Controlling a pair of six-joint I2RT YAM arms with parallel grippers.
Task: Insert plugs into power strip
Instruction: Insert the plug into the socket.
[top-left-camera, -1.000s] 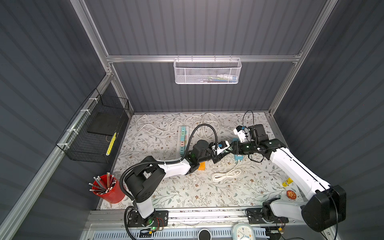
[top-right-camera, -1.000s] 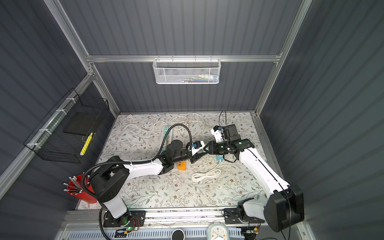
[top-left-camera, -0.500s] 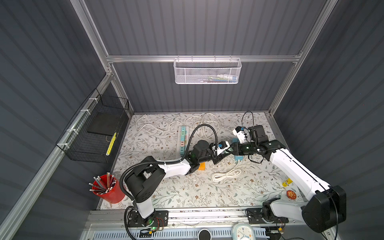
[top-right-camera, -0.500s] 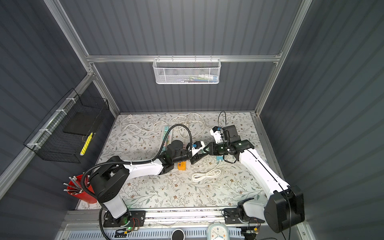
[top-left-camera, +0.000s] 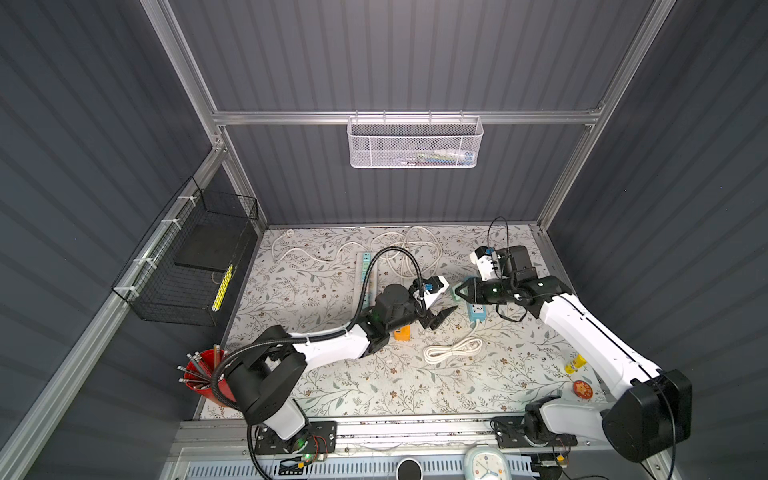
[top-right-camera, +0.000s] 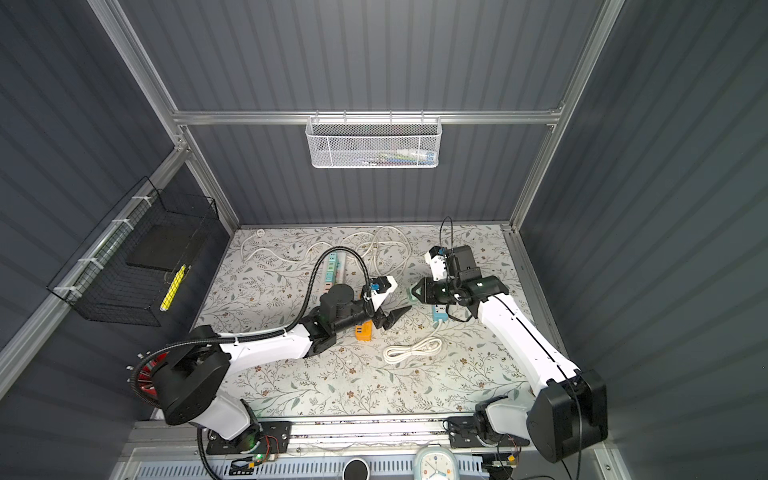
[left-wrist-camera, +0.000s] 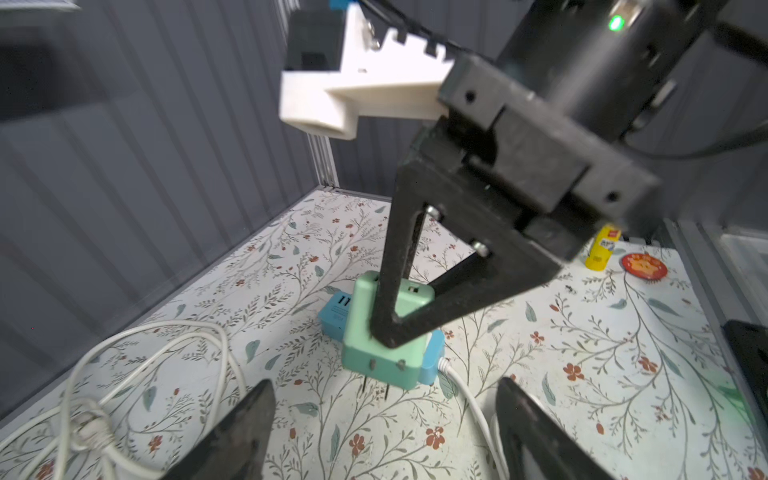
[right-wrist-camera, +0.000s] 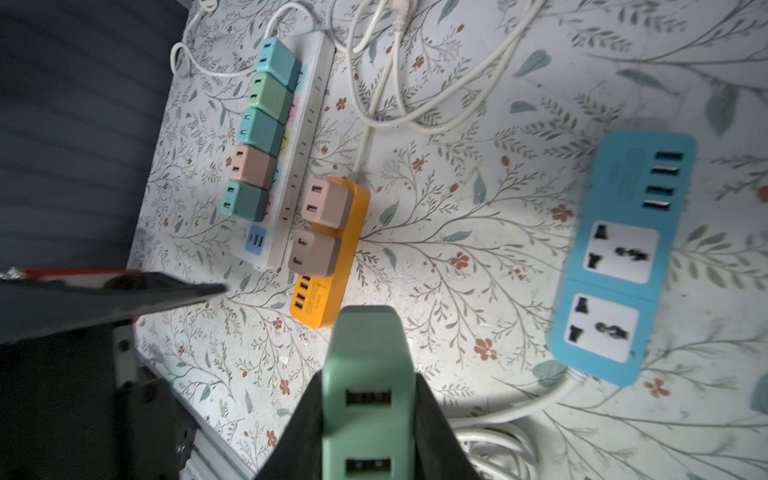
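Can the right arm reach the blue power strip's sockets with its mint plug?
Probably yes: right gripper holds the mint-green plastic cube plug near the blue plastic power strip; both sockets look empty, open left gripper stands aside.

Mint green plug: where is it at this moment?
The mint green plug is clamped in the right gripper mid-table, next to the blue power strip, opposite the open left gripper.

Mint plug (right-wrist-camera: 365, 365) cropped by frame edge, basket (top-left-camera: 374, 145) contents unreadable
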